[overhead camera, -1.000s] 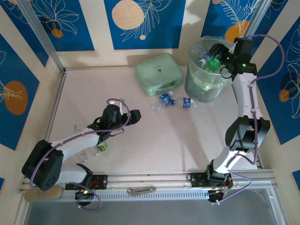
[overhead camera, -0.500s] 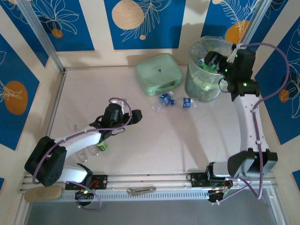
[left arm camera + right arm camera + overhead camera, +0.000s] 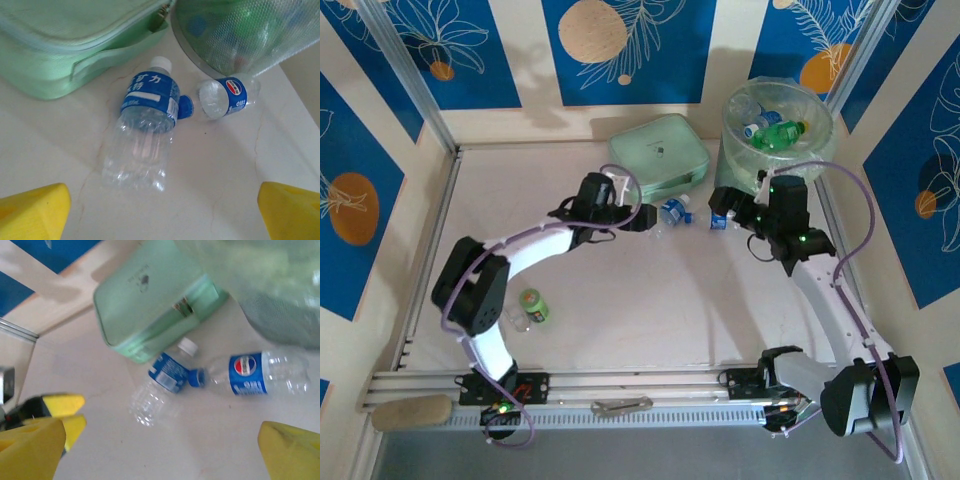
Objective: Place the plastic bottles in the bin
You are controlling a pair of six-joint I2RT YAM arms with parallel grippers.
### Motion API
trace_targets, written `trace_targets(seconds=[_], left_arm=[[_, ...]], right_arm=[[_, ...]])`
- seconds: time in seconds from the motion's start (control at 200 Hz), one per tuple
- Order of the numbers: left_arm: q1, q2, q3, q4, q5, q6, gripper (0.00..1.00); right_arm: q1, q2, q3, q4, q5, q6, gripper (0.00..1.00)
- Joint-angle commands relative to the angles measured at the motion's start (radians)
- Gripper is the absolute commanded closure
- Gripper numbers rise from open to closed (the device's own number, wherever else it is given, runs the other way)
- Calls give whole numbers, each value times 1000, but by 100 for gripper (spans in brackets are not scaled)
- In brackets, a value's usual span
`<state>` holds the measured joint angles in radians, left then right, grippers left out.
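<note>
A clear bottle with a white cap [image 3: 145,135] lies on the pale table [image 3: 225,170], its cap end just beside the mint-green case [image 3: 65,45]. A second bottle [image 3: 230,94] lies at the foot of the bin [image 3: 240,35], its blue cap against the first bottle's label. The left gripper [image 3: 161,210] shows its yellow fingertips [image 3: 32,210] spread wide in the bottom corners, nothing between them.

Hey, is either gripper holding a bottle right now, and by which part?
Nothing is held. The left gripper and right gripper both stand open; the white-capped bottle and the Pepsi bottle lie loose on the table.
</note>
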<state>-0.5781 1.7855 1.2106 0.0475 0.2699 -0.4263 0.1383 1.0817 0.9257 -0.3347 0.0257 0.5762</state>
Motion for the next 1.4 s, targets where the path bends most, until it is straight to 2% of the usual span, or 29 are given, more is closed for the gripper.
trace_targets(seconds=[0.0,0.24,0.49,0.79,1.065,1.251,1.396], left_arm=[[3,96,121,-153,88,125,5],[-23,267,349,-348,20,261,6],[-44,362,446,-420,-34,301,6],[-72,451,544,-489,-80,349,7],[-87,487,583,-512,-83,366,19],[-94,496,582,-519,-74,365,41],[-95,468,547,-482,-66,352,46]], right_arm=[[3,-27,-45,67,-12,70,1],[3,-47,-133,118,-10,132,1],[-19,-56,-206,92,28,159,1],[-81,-78,-257,114,-24,198,1],[-85,-83,-255,109,-36,207,1],[-85,-86,-255,103,-49,205,1],[-85,-89,-259,103,-57,212,1]])
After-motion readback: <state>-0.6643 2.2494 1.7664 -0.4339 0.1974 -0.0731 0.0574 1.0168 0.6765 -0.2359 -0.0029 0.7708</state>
